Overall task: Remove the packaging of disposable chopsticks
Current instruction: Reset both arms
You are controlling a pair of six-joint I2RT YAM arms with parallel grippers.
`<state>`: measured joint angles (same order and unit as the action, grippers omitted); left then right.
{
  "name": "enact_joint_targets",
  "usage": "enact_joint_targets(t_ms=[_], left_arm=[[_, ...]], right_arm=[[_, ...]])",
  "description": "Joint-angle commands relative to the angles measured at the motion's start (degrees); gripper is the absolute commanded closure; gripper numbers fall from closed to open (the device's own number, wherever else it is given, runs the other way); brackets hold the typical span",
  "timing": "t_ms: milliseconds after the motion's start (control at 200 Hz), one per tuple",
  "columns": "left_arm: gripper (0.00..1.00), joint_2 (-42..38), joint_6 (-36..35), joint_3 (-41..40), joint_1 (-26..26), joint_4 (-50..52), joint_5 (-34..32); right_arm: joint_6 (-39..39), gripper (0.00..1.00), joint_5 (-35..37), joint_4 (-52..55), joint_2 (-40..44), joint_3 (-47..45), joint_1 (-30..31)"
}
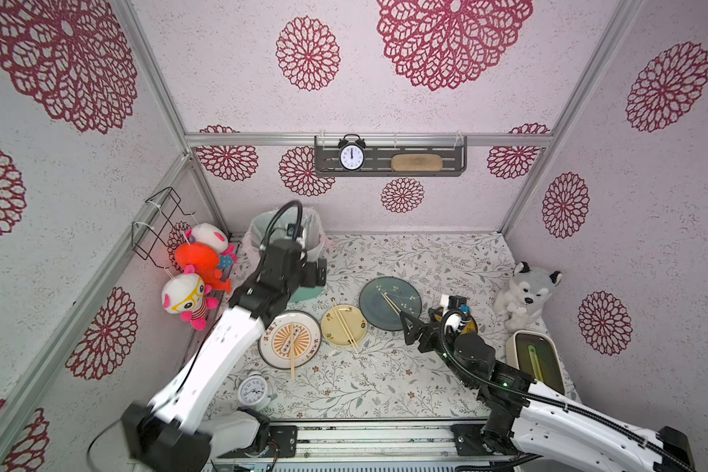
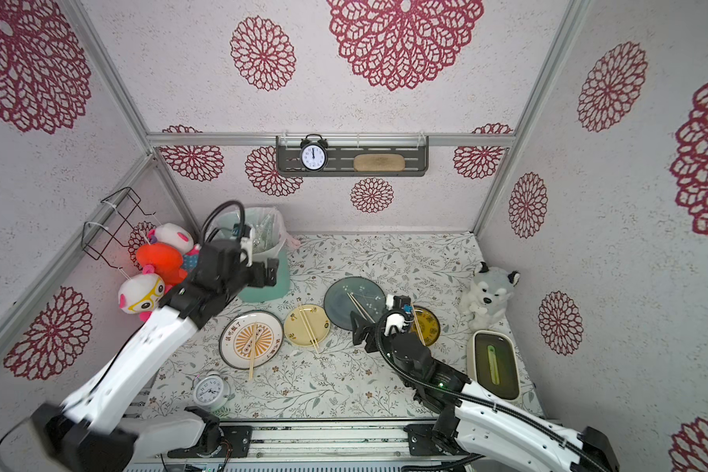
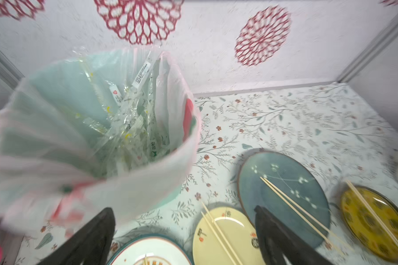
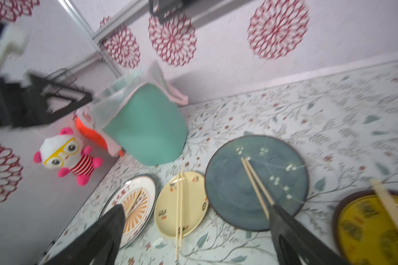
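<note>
Left gripper (image 3: pixel 183 208), jaws spread wide and empty, hangs beside the mint-green bin (image 4: pixel 147 128) at the floral table's (image 1: pixel 426 261) far left corner; clear plastic sleeves (image 3: pixel 129 110) lie inside. Right gripper (image 4: pixel 197 206) likewise gapes empty. Pale bamboo chopstick pairs (image 4: pixel 257 185) rest bare on four round plates (image 1: pixel 409 298) mid-table.

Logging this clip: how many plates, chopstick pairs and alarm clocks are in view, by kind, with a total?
Round ceramic plates: 4 (white-and-orange sunburst plate, pale yellow plate, blue-grey plate, dark yellow plate)
Pairs of bare pale bamboo chopsticks: 4, one on each plate
Twin-bell alarm clocks: 2 (black clock, white clock)
Total: 10
</note>
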<state>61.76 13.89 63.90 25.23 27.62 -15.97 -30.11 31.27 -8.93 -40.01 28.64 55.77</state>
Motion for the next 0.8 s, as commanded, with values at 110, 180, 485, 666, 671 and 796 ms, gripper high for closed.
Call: enact_joint_targets(t_ms=[110,180,485,666,671,796], left_arm=[[0.02,-26.6,-11.2,-33.3,-3.5,-27.3,-16.7],[0.02,-29.1,-16.2,-44.4,-4.6,-41.1,-21.1],[0.02,-7.2,-9.3,-52.7,-19.3,-68.1,-14.1],[0.02,11.3,-7.1,-50.5,-27.7,-81.1,-4.5],[0.02,11.8,-7.1,-50.4,-27.9,-82.0,-4.0],[0.02,20.1,-6.7,-48.8,-31.3,-87.7,3.6]], right_arm=[[20.2,0.02,24.8,1.6,1.4,4.1,-11.8],[20.2,0.02,18.9,3.0,-0.9,3.5,-20.1],[32.3,0.03,5.6,-34.2,-15.8,-16.5,-39.1],[32.5,0.02,2.5,-53.7,-33.9,-17.6,-43.5],[32.7,0.02,2.5,-54.3,-34.3,-17.6,-43.5],[34.6,0.02,1.6,-68.0,-43.3,-19.4,-44.1]])
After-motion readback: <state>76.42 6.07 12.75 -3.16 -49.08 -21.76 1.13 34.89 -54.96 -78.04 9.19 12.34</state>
